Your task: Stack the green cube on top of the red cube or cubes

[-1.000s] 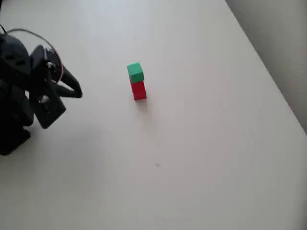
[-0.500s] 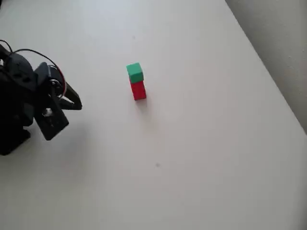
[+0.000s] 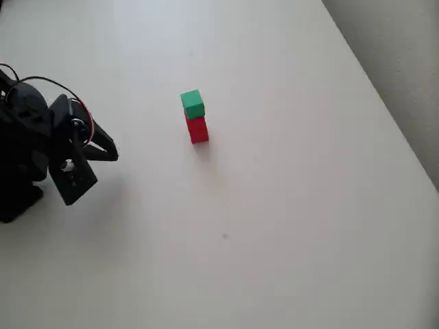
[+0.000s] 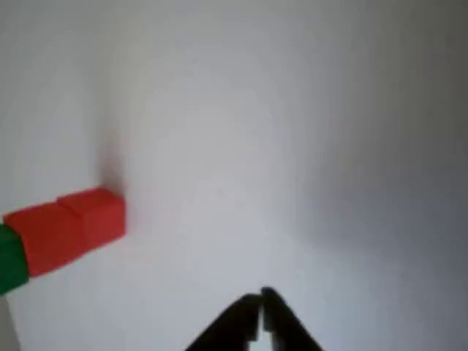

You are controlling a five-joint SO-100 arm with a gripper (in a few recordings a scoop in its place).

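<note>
Overhead view gives you the green cube (image 3: 193, 104) stacked on the red cube (image 3: 197, 129), nearer the table's (image 3: 295, 205) far edge, unlabelled. Your gripper (image 3: 110, 145) sits well apart by the left edge, fingertips together, empty.

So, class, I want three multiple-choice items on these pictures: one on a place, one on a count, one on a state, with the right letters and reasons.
1. Where is the green cube?
A. On top of the red block
B. Beside the red block on the table
C. In the gripper

2. How many green cubes show in the overhead view?
A. One
B. Two
C. Three

3. How do the gripper's fingertips stand in the wrist view?
A. Wide apart
C. Clamped on a cube
B. Together, holding nothing

Key: 1 A, the green cube sits on the red block in both views. 2 A, one green cube is on the table. 3 B, the dark tips meet with nothing between them.
</note>
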